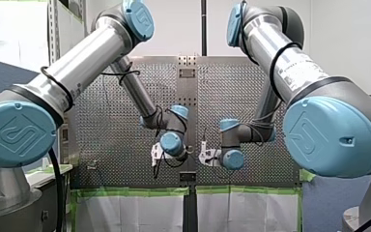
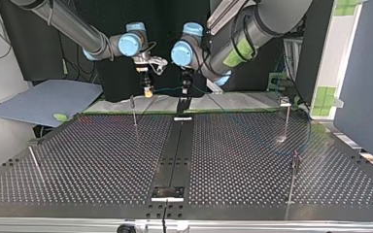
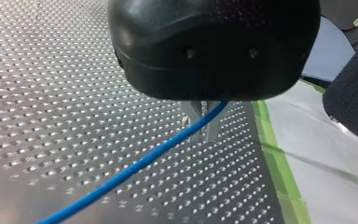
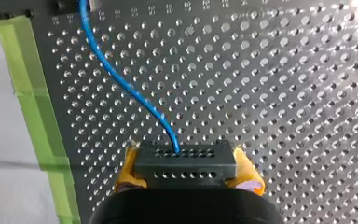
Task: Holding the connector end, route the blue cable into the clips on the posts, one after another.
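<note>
Above the perforated tabletop (image 4: 284, 93), right jaws clamp the rigid connector (image 4: 185, 165); its limp, light blue cable (image 4: 121, 84) runs across in front of left jaws.

Perforated tabletop (image 2: 102, 160), dark metal, smooth centre strip (image 2: 177, 150) running out from below left hand (image 2: 186, 88). Four thin posts on it: near post (image 2: 134, 110) close beside right hand (image 2: 147, 90); side post (image 2: 287, 119) well out past left hand; front post (image 2: 293, 179) and tilted post (image 2: 34, 161) far from both hands. Green tape (image 3: 279, 177) along tabletop edge, just beside left hand.
</note>
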You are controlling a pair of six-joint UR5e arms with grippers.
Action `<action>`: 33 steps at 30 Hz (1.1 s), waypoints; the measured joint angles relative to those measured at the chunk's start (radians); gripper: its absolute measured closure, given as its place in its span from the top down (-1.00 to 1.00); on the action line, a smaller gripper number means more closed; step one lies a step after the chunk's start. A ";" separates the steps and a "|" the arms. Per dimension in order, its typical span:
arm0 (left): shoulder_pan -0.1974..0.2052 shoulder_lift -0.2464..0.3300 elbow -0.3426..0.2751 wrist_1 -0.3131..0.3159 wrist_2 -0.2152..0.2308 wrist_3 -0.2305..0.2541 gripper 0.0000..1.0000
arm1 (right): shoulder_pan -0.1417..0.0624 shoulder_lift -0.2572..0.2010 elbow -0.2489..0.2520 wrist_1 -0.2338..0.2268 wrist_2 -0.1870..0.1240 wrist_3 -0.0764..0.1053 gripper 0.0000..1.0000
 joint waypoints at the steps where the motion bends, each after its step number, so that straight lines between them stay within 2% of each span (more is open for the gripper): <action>1: -0.005 -0.009 0.000 0.009 -0.006 -0.001 -1.00 | -0.002 0.000 0.007 -0.005 0.000 0.000 -1.00; 10: -0.050 -0.085 0.000 0.096 -0.070 0.002 -1.00 | -0.029 0.007 0.077 -0.063 0.006 0.009 -1.00; 17: -0.072 -0.119 0.000 0.159 -0.099 0.023 -1.00 | -0.049 0.060 0.088 -0.122 0.007 0.010 -1.00; 24: -0.090 -0.154 0.003 0.219 -0.115 0.026 -1.00 | -0.068 0.114 0.088 -0.146 0.009 0.006 -1.00; 28: -0.096 -0.164 0.022 0.224 -0.117 0.026 -1.00 | -0.083 0.121 0.087 -0.149 0.008 0.003 -1.00; 33: -0.121 -0.200 0.063 0.193 -0.113 0.022 -1.00 | -0.102 0.122 0.087 -0.155 0.005 -0.004 -1.00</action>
